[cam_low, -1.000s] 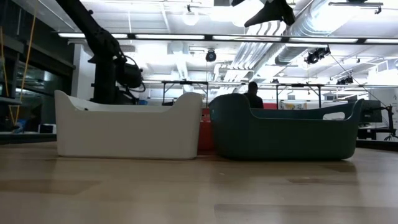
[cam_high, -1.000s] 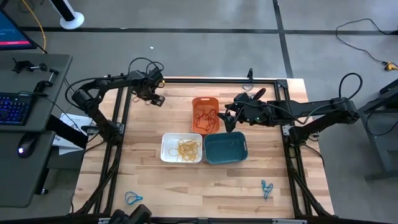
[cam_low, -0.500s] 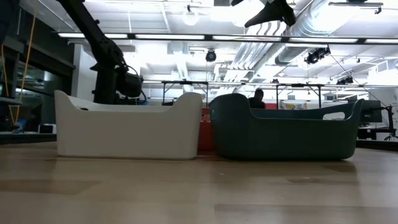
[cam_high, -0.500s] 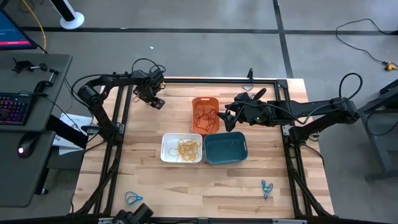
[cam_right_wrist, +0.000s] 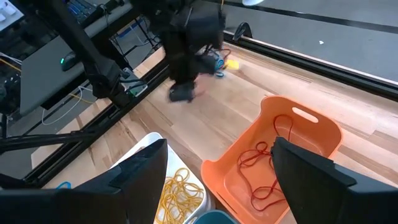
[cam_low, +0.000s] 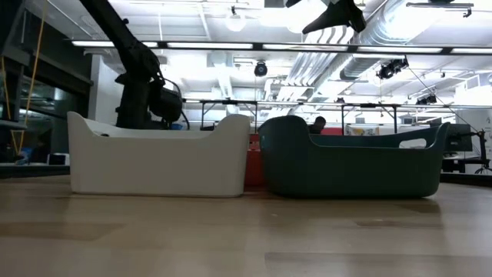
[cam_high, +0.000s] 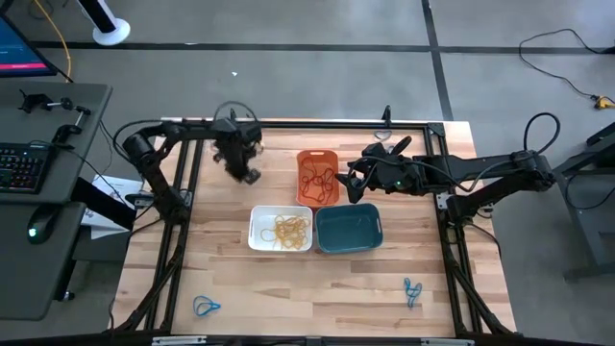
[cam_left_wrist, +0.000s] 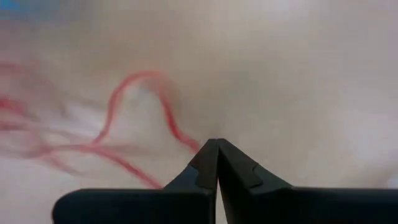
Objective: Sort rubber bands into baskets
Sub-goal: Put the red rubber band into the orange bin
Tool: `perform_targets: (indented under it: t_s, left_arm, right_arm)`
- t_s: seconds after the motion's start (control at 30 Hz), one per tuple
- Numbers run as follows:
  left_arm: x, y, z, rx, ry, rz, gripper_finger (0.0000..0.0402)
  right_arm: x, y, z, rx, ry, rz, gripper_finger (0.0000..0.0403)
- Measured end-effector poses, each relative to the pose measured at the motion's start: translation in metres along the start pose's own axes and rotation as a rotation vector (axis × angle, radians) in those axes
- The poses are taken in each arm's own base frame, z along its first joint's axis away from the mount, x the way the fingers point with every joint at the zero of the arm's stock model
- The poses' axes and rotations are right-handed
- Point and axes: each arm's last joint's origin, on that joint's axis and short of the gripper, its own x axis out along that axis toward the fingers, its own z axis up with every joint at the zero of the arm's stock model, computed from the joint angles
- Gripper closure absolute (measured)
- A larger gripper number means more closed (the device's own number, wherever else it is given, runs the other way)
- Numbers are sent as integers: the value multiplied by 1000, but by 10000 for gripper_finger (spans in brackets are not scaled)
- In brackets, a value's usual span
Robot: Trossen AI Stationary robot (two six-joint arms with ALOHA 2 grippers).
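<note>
**Wood table, three baskets mid-table, left gripper clenched on red band**

Wooden table under black frame; grey floor, desk with keyboard off to left.

Left fingers pressed together in left wrist view, thin red band pinched at tips, looping out over pale blurred surface. Left gripper over bare wood, left of orange basket, above white basket in high view. Left arm reaching in from table's far-left corner; seen dark behind white basket in low view, and beside orange basket in right wrist view.

Right fingers spread wide apart, nothing between them, in right wrist view. Right gripper hovering just right of orange basket, above far edge of teal basket. Right arm stretched in from table's right side.

Red bands piled in orange basket. Yellow bands piled in white basket, touching teal basket side by side. Teal basket looks bare inside. Blue bands loose on table: one near front-left corner, one front-right, well apart from baskets.
</note>
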Motion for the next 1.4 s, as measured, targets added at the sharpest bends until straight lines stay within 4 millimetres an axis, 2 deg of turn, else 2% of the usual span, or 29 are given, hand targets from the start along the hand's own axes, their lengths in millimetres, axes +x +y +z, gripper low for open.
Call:
perform_targets:
  t_s: [0.07, 0.17, 0.3, 0.5, 0.6, 0.7, 0.77, 0.97, 1.07, 1.23, 1.33, 1.4]
  left_arm:
    - [-3, -11, -14, 39, 58, -2, 401]
    - [-23, -29, -22, 117, -49, -21, 401]
    - [-53, -41, -41, 130, -203, -39, 401]
    - [-105, -42, -63, 111, -452, -61, 401]
    - [-113, -39, -70, 99, -510, -2, 401]
    - [-109, -36, -70, 105, -512, 53, 401]
    - [-99, -34, -68, 89, -482, 63, 396]
    - [-48, -26, -65, -45, -377, 72, 350]
    - [-30, -19, -66, -116, -365, 68, 312]
    - [-26, -16, -63, -94, -404, 61, 254]
    - [-27, -18, -59, 26, -440, 71, 229]
    - [-27, -20, -60, 172, -431, 103, 218]
  right_arm:
    - [0, 0, 0, 1, -2, 1, 128]
    - [0, 0, 0, -6, -1, 2, 128]
    - [0, 0, 0, -16, 1, 3, 128]
    - [0, 0, 0, -26, 1, 2, 128]
    - [0, 0, 0, -26, 1, 2, 128]
    - [0, 0, 0, -26, 1, 3, 128]
    - [0, 0, 0, -26, 1, 3, 128]
    - [0, 0, 0, -19, 5, 7, 128]
    - [0, 0, 0, -19, 5, 7, 128]
    - [1, -1, 1, -16, 3, 2, 128]
    - [2, -2, 1, -14, 3, -2, 128]
    - [2, -2, 2, -13, 2, -5, 128]
